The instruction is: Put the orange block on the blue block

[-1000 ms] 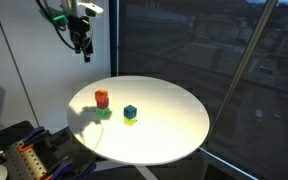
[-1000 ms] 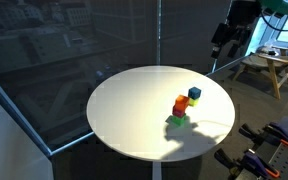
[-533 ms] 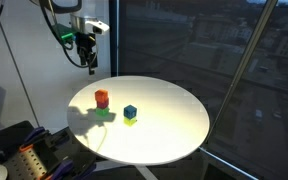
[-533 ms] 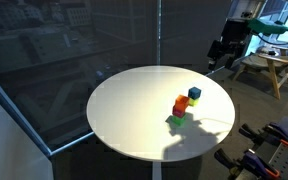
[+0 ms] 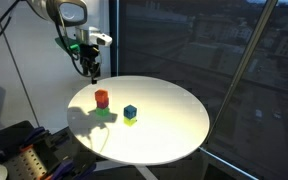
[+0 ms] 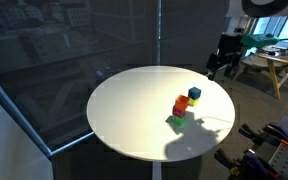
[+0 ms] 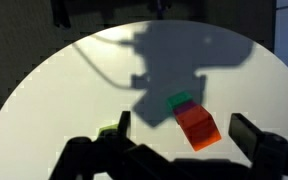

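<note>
The orange block (image 5: pixel 101 97) tops a small stack on the round white table (image 5: pixel 169 125), with a green cube (image 5: pixel 105 112) at the bottom. It also shows in an exterior view (image 6: pixel 180 104) and in the wrist view (image 7: pixel 197 126), above magenta and green layers. The blue block (image 5: pixel 130 110) stands beside the stack on a yellow-green cube and also shows in an exterior view (image 6: pixel 194 93). My gripper (image 5: pixel 92 72) hangs in the air above the table's rim, near the orange block. It is open and empty, and its dark fingers (image 7: pixel 249 130) sit on either side of the orange block in the wrist view.
A yellow-green cube (image 7: pixel 108 131) peeks out beside one finger in the wrist view. The table stands beside dark windows (image 5: pixel 214 50). A wooden armchair (image 6: pixel 269 68) stands behind the arm. Equipment (image 5: pixel 24 155) sits on the floor near the table.
My gripper has come down and moved closer to the table's rim and the orange block. The blocks have not moved.
</note>
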Tool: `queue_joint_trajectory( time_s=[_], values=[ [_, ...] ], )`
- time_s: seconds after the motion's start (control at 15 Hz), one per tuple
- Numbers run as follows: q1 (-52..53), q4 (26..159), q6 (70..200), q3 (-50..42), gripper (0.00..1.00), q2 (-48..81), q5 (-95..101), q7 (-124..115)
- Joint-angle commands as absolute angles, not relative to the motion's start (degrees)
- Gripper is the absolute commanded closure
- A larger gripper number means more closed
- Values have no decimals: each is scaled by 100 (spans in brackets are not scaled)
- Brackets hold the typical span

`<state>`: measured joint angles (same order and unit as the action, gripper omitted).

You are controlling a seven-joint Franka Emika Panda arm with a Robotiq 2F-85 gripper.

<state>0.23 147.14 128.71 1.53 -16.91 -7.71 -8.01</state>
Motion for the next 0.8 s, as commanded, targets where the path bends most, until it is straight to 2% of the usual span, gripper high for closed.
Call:
queue_joint_trajectory(
  time_s=[0.0,0.73],
  values=[
    [29,14708,12862,143,0,-1680,-751,-802],
    [52,14575,12973,300,0,-1523,-611,-1006]
  ],
)
